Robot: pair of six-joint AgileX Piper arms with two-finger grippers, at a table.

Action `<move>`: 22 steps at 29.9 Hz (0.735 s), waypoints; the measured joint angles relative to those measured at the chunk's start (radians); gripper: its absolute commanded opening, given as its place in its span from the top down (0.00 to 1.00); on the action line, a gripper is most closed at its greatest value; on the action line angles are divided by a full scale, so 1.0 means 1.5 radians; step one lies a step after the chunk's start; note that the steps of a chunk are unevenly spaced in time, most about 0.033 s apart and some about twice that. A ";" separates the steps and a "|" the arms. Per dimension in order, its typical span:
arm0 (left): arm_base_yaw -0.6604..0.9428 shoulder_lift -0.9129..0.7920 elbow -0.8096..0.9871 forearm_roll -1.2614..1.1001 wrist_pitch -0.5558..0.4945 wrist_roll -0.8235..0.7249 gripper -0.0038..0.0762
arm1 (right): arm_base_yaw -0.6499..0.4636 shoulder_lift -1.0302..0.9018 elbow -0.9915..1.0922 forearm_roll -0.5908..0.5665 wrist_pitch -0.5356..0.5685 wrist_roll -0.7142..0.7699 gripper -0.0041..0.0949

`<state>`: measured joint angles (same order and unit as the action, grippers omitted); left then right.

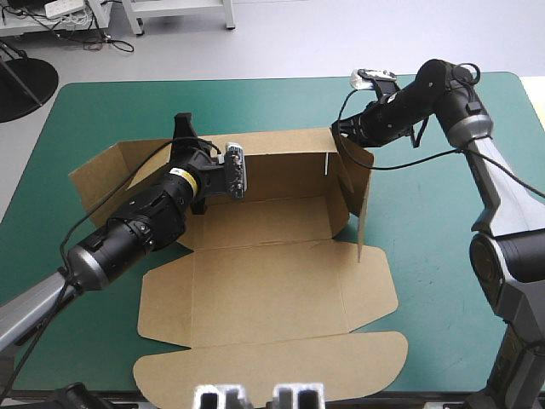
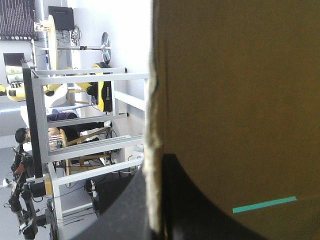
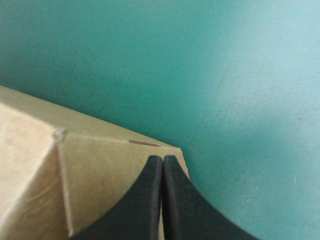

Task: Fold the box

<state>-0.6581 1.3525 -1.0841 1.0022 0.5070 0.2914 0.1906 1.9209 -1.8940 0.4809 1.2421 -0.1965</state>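
The brown box [image 1: 255, 281] lies in the middle of the table, its back wall and right side wall raised and its lid flat toward the near edge. My left gripper [image 1: 183, 128] is at the top of the back wall near its left end. In the left wrist view the left gripper [image 2: 155, 210] is shut on the box [image 2: 235, 100], the board's edge running between its fingers. My right gripper [image 1: 341, 135] sits at the back right corner. In the right wrist view the right gripper [image 3: 162, 162] is shut on nothing, by the corner of the box [image 3: 100, 175].
The box's left side flap [image 1: 98, 183] leans outward over the teal-green cover [image 1: 443, 239]. The rounded lid flaps [image 1: 272, 366] reach almost to the table's near edge. Cover shows beyond the right gripper [image 3: 210, 60].
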 measured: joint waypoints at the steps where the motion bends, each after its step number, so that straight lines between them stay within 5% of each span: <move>1: 0.000 0.000 0.000 0.000 0.003 -0.001 0.96 | 0.004 -0.004 0.000 0.000 0.000 -0.002 0.98; 15: 0.000 0.000 0.000 -0.003 0.021 -0.007 0.96 | 0.009 -0.111 0.193 -0.005 -0.007 -0.145 0.98; 22: 0.000 0.000 0.000 -0.005 0.021 -0.008 0.96 | 0.009 -0.186 0.344 0.076 -0.148 -0.287 0.98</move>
<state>-0.6581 1.3525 -1.0841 0.9950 0.5381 0.2798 0.2040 1.6422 -1.3785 0.5956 1.0206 -0.6270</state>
